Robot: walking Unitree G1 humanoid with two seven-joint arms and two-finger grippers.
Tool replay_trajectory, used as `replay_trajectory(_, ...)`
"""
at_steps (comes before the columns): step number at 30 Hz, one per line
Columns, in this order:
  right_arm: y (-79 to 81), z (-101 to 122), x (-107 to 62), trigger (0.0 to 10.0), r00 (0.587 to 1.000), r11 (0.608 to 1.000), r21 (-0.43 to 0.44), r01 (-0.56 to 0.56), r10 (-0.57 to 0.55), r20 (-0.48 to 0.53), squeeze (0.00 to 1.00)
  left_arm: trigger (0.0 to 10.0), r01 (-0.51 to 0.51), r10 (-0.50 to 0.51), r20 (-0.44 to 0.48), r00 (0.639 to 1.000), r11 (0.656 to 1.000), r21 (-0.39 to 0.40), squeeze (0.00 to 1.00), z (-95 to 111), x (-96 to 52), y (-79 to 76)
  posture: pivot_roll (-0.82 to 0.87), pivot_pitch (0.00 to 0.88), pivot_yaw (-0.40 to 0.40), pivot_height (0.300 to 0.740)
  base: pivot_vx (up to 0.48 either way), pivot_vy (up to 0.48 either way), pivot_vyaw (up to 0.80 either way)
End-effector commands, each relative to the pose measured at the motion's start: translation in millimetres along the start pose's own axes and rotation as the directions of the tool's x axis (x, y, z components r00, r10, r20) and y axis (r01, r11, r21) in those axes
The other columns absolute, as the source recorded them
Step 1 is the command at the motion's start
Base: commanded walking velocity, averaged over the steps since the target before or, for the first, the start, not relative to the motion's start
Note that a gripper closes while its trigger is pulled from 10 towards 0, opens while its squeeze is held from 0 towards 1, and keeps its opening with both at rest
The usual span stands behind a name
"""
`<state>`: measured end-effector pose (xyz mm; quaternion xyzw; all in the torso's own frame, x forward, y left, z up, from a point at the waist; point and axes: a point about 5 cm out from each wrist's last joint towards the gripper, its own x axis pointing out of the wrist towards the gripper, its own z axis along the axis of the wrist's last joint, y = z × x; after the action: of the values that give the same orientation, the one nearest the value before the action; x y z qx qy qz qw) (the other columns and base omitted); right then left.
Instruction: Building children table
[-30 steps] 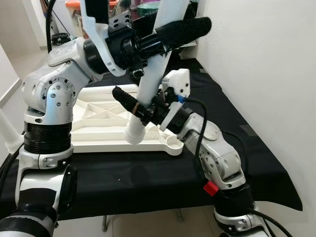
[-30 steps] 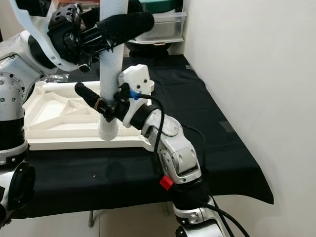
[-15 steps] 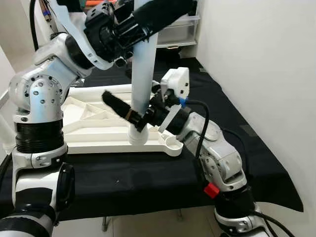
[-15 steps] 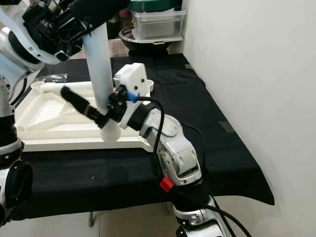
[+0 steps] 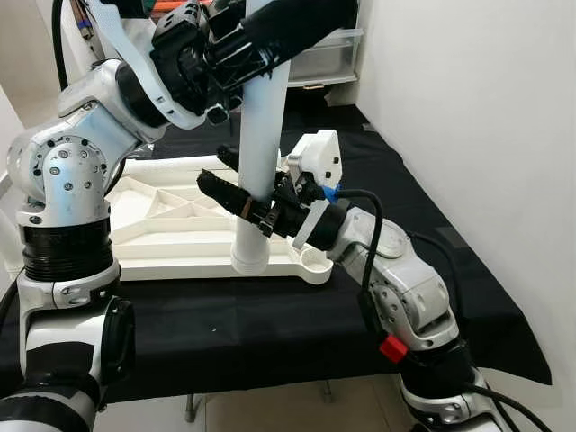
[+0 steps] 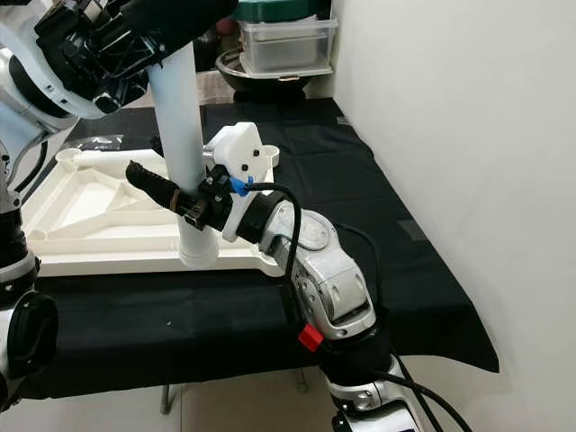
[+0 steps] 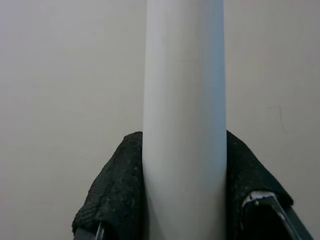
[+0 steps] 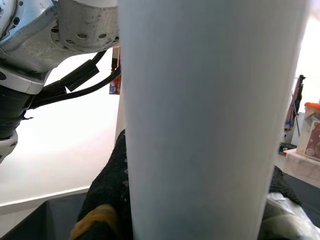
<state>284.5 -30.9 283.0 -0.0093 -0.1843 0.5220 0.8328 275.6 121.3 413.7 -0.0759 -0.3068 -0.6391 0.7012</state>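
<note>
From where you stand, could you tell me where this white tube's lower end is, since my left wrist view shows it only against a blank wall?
Observer: The leg stands nearly upright; its lower end hangs well above the upturned tabletop, near the front edge.
Operator: Is it in the corner socket?
Observer: No, the round corner socket lies lower down.
Operator: Is the other arm helping?
Observer: Yes, the right gripper clamps it low, the left gripper high.
</note>
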Motion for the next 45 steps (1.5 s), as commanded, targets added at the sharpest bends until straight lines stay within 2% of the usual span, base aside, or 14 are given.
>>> replay_trajectory(1, 6.1, -5, 6.9, 0.0, 0.999, 0.999, 0.024, -0.025, 0.026, -0.033, 0.0, 0.0, 0.076, -0.076, 0.037, 0.996, 0.997, 0.008, 0.0, 8, 10.9, -9.9, -0.02, 0.02, 0.028, 0.74, 0.0, 0.0, 0.0)
replay_trajectory(7, 3.2, -14, 6.9, 0.0, 0.995, 0.999, 0.049, 0.009, -0.004, -0.098, 0.0, 0.0, 0.11, -0.109, 0.025, 0.994, 0.994, -0.017, 0.0, 2, 18.8, -18.8, -0.02, 0.023, 0.026, 0.74, 0.0, 0.0, 0.0)
replay_trajectory(8, 1.7, -17, 6.5, 0.0, 0.993, 0.999, 0.046, 0.025, -0.019, -0.113, 0.0, 2.1, 0.109, -0.109, 0.014, 0.994, 0.994, -0.003, 0.0, 1, 20.9, -21.5, -0.02, 0.027, 0.026, 0.74, 0.0, 0.0, 0.0)
replay_trajectory(11, 1.7, -17, 6.5, 0.0, 0.993, 0.999, 0.046, 0.025, -0.019, -0.113, 0.0, 2.1, 0.109, -0.109, 0.014, 0.994, 0.994, -0.003, 0.0, 1, 20.9, -21.5, -0.02, 0.027, 0.026, 0.74, 0.0, 0.0, 0.0)
replay_trajectory(12, -3.2, -20, 4.5, 0.0, 0.989, 0.997, 0.04, 0.067, -0.061, -0.135, 0.0, 10.0, 0.083, -0.084, 0.043, 0.996, 0.996, 0.026, 1.0, 11, 24.6, -22.9, -0.02, 0.031, 0.026, 0.74, 0.0, 0.0, 0.0)
replay_trajectory(14, -3.2, -20, 4.5, 0.0, 0.989, 0.997, 0.04, 0.067, -0.061, -0.135, 0.0, 10.0, 0.083, -0.084, 0.043, 0.996, 0.996, 0.026, 1.0, 11, 24.6, -22.9, -0.02, 0.031, 0.026, 0.74, 0.0, 0.0, 0.0)
replay_trajectory(19, -15.3, -28, -6.0, 0.0, 0.972, 0.988, 0.025, 0.152, -0.145, -0.183, 0.0, 10.0, -0.09, 0.065, 0.237, 0.969, 0.991, 0.097, 1.0, 78, -1.4, 2.8, -0.02, 0.032, 0.023, 0.74, 0.0, 0.0, 0.0)
replay_trajectory(23, -20.2, -32, -11.3, 0.0, 0.963, 0.983, 0.019, 0.185, -0.177, -0.205, 0.0, 10.0, -0.141, 0.095, 0.273, 0.957, 0.978, 0.155, 1.0, 99, -13.5, 5.9, -0.02, 0.029, 0.019, 0.74, 0.0, 0.0, 0.0)
replay_trajectory(27, -36.0, -41, -26.1, 0.0, 0.924, 0.957, -0.015, 0.29, -0.284, -0.256, 0.0, 10.0, -0.255, 0.138, 0.317, 0.939, 0.894, 0.368, 1.0, 143, -31.2, -9.0, -0.01, 0.012, 0.011, 0.74, 0.0, 0.0, 0.0)
replay_trajectory(32, -64.8, -42, -42.8, 0.0, 0.843, 0.883, -0.09, 0.46, -0.467, -0.268, 0.0, 10.0, -0.341, 0.154, 0.387, 0.909, 0.809, 0.48, 1.0, 172, -34.2, -25.2, -0.01, 0.016, 0.008, 0.74, 0.0, 0.0, 0.0)
replay_trajectory(37, -82.7, -30, -47.9, 0.0, 0.811, 0.842, -0.114, 0.526, -0.538, -0.229, 0.0, 10.0, -0.307, 0.152, 0.354, 0.923, 0.845, 0.438, 1.0, 158, -34.5, -30.6, -0.01, 0.032, 0.001, 0.74, 0.0, 0.0, 0.0)
replay_trajectory(40, -103.3, -6, -51.3, 0.0, 0.806, 0.82, -0.116, 0.561, -0.573, -0.15, 0.0, 10.0, -0.198, 0.175, 0.14, 0.975, 0.965, 0.173, 1.0, 75, -46.3, -35.7, -0.01, 0.058, -0.007, 0.74, 0.0, 0.0, 0.0)
replay_trajectory(44, -108.4, 1, -53.9, 0.0, 0.802, 0.812, -0.112, 0.573, -0.583, -0.13, 0.0, 10.0, -0.189, 0.182, 0.087, 0.98, 0.978, 0.091, 1.0, 51, -51.4, -41.0, 0.0, 0.078, -0.011, 0.74, 0.0, 0.0, 0.0)
replay_trajectory(45, -113.9, 5, -58.3, 0.0, 0.794, 0.803, -0.117, 0.585, -0.596, -0.12, 0.0, 10.0, -0.194, 0.194, 0.003, 0.981, 0.981, 0.01, 0.51, 22, -56.6, -48.7, 0.0, 0.104, -0.012, 0.74, 0.0, 0.0, 0.0)
